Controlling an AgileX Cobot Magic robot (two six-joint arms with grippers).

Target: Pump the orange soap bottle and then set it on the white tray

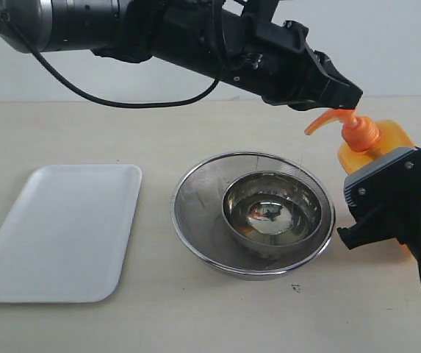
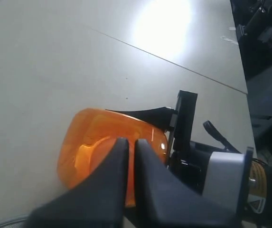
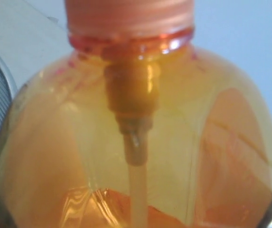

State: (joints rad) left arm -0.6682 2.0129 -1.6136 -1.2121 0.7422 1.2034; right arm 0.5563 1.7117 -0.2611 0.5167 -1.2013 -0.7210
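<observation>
Translucent orange soap bottle held tilted at right, flat white tray at left, well apart

The exterior view shows one orange soap bottle at the right, one white tray at lower left, one steel strainer at centre and one steel bowl inside it. Two robot arms appear: the left arm along the top and the right arm at the right edge.

Lab bench: bare table, blank wall
</observation>
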